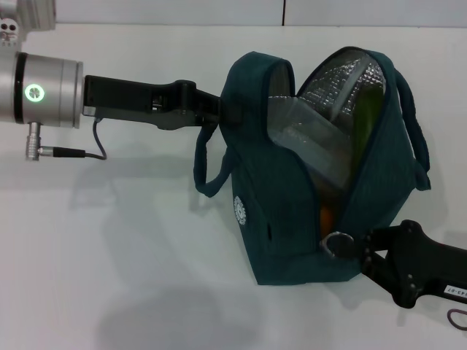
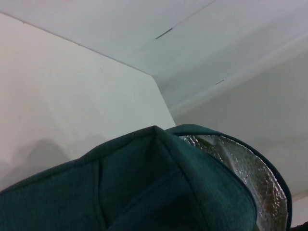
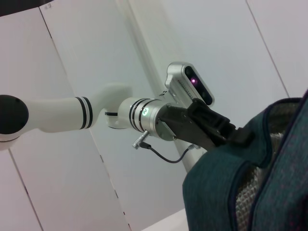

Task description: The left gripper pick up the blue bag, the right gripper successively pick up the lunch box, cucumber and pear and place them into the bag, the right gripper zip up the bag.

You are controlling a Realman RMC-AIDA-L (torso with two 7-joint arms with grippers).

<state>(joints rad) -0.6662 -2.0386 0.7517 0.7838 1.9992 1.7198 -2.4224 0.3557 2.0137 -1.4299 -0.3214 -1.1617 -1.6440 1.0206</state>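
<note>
The left gripper (image 1: 222,109) clamps the blue bag (image 1: 292,233) by its upper rim. Beyond it, the lunch box (image 1: 314,135), the cucumber (image 1: 367,117) and probably the pear (image 1: 328,216) sit inside. The right gripper (image 1: 349,246) pinches the ring zip pull (image 1: 337,243) low on the open zip.

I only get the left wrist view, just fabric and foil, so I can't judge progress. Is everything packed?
Observer: The head view shows the left gripper holding the bag by its top edge, with the lunch box inside and something green, likely the cucumber, behind it.
Operator: And the pear?
Observer: An orange patch low in the opening is likely the pear.
Operator: Zipped?
Observer: No, the opening gapes. The right gripper sits at the zip ring, at the lower end.
</note>
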